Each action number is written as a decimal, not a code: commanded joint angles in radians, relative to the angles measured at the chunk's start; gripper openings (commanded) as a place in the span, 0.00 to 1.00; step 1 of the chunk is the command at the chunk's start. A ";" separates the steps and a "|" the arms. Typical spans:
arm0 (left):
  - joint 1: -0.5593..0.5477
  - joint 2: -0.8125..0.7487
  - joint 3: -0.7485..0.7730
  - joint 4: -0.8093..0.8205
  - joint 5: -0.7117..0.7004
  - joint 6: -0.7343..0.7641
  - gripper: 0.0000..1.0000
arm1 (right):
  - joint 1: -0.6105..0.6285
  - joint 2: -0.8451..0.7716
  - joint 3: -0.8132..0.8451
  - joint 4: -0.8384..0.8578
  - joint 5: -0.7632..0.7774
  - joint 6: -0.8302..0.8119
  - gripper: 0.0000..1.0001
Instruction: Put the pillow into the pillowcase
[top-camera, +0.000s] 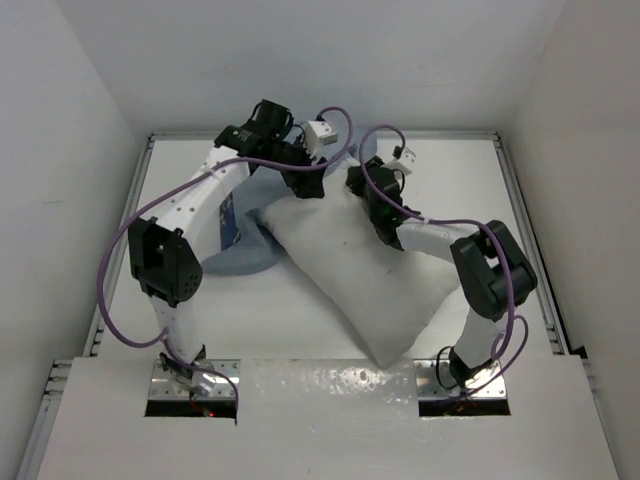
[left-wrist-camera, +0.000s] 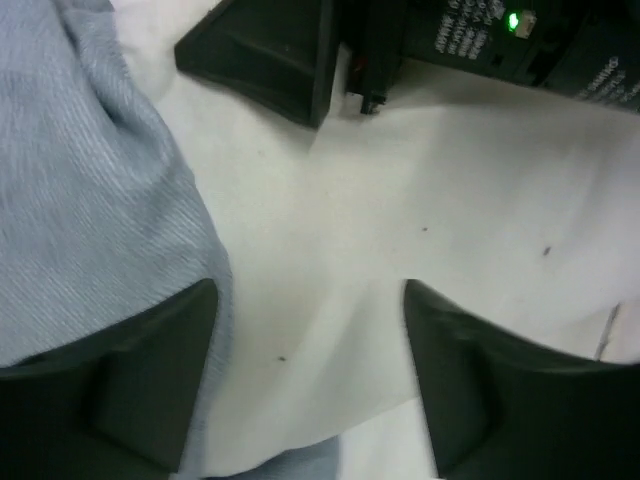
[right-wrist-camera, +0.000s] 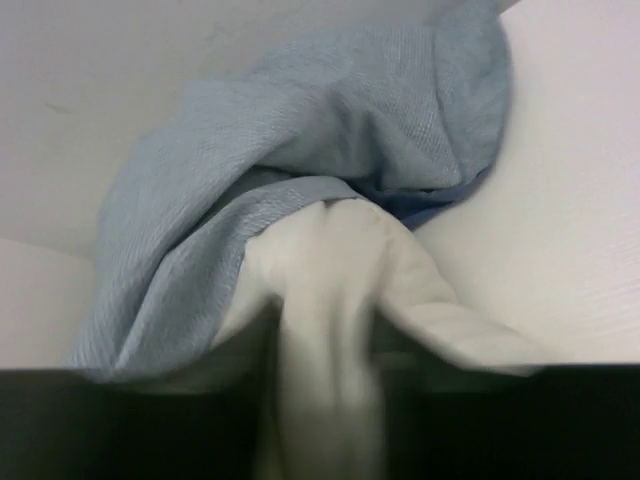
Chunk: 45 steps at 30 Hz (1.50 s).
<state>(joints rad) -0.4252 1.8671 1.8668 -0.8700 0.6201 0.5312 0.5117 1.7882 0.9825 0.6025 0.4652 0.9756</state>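
The left end effector (left-wrist-camera: 308, 300) hangs with its two dark fingers (left-wrist-camera: 130, 390) spread wide over the pillow (top-camera: 370, 280). Bare white fabric fills the gap between them and nothing is pinched. Just outside its left finger, and touching the pillow there, lies the grey-blue inner cloth of the pillowcase (left-wrist-camera: 90, 200), bunched in soft ribbed folds. Ahead of this end effector, close across the same white surface, stand the black housing and fingers of the right arm. The right end effector (right-wrist-camera: 325, 360) sits low on the pillow's far corner, and a raised ridge of white fabric runs straight up between its fingers, which are dark and blurred at the bottom of the wrist view. Whether they pinch that ridge or stand just off it cannot be told. Directly beyond its fingertips the pillowcase mouth drapes over the tip of the corner, so only that tip is under blue cloth. From above, the rest of the pillow lies uncovered and slanted on the white tabletop (top-camera: 260, 320), stretching from both end effectors back toward the right arm's base. The remaining pillowcase is heaped beside and beneath the left arm.
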 joint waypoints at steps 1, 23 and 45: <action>0.008 0.013 0.086 0.074 -0.035 -0.105 0.77 | -0.033 -0.067 -0.004 -0.003 -0.009 -0.177 0.54; 0.388 -0.367 -0.555 0.189 -0.171 -0.256 0.70 | 0.309 -0.191 0.159 -0.523 -0.364 -1.032 0.97; 0.417 -0.020 -0.647 0.385 0.009 -0.300 0.21 | 0.335 0.053 0.144 -0.324 -0.301 -0.904 0.00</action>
<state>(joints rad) -0.0055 1.8347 1.1389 -0.5034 0.6033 0.2028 0.8566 1.8557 1.1614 0.1921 0.2592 0.0158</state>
